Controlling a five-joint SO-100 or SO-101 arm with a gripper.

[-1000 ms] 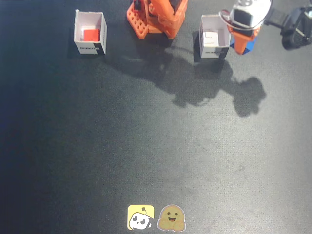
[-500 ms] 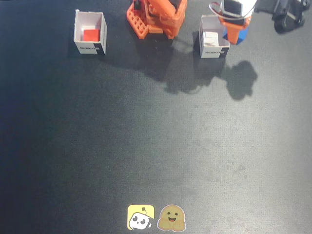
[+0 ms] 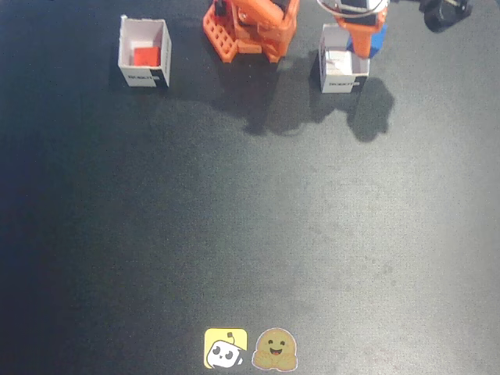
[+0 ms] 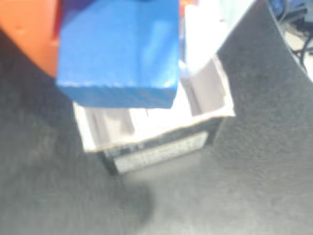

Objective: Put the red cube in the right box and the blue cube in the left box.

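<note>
Dark table (image 3: 250,234), two white boxes (image 3: 144,53) (image 3: 344,70)

Soft, uneven light washes the dark felt-like tabletop (image 3: 258,234) in the fixed view, brightest below the orange pincer (image 3: 361,48), whose shadow falls just beneath it. The wrist view is blurred, glare whitening the open white cardboard box (image 4: 205,93).

In the fixed view, the red cube (image 3: 146,55) is sitting inside the left box (image 3: 144,76) at the far left of the tabletop (image 3: 250,234). The blue cube (image 4: 117,49) is hanging over the right box (image 3: 344,80), far right.
</note>
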